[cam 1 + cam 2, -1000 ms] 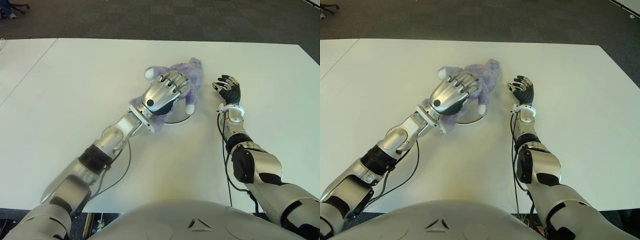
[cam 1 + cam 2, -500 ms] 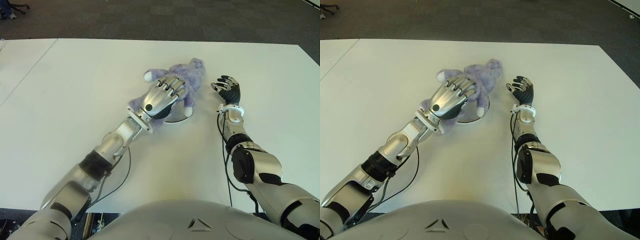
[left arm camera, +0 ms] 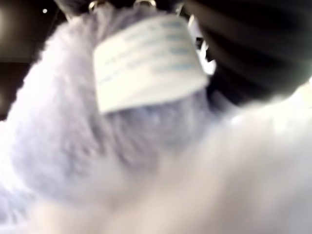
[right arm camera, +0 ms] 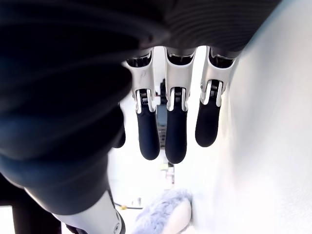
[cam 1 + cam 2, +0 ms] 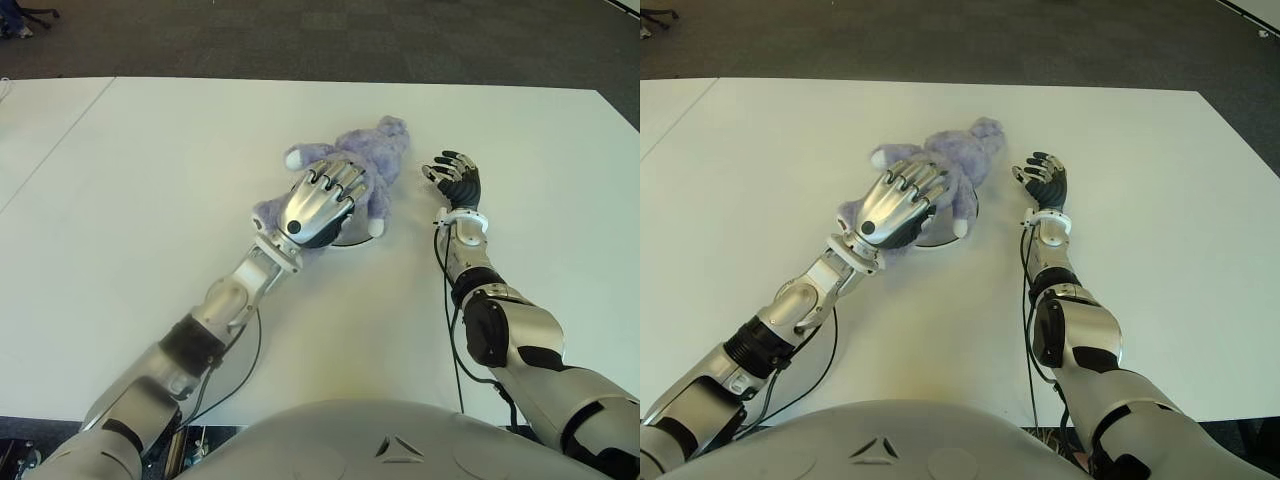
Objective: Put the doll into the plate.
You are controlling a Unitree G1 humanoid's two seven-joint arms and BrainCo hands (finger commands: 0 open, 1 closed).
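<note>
A soft lilac plush doll with white paw tips (image 5: 372,160) is seen lying across a small round white plate (image 5: 352,234), near the middle of the flat white bench (image 5: 150,180). Only the near rim of the plate is exposed, at the 5 o'clock side of the doll; the rest is covered by the plush. The doll's head is pointed toward 1 o'clock, one white-tipped limb is stretched toward 10 o'clock, and another white tip is shown at the plate's rim.

The silver left hand (image 5: 318,201) is laid on top of the doll's body, its fingers (image 5: 340,180) curled down over the fur, so the doll is held in its grip. In the left wrist view the frame is filled with lilac fur and a white sewn-in label (image 3: 148,61) carrying blurred print; the fingers themselves are hardly seen there.

The black-fingered right hand (image 5: 455,180) is shown at 3 o'clock of the doll, apart from it, palm sideways, with the fingers loosely spread and nothing held. In the right wrist view three dark fingertips (image 4: 175,139) are extended, with a patch of the lilac doll visible farther off.

Dark grey carpet (image 5: 330,40) is seen beyond the far edge of the bench.
</note>
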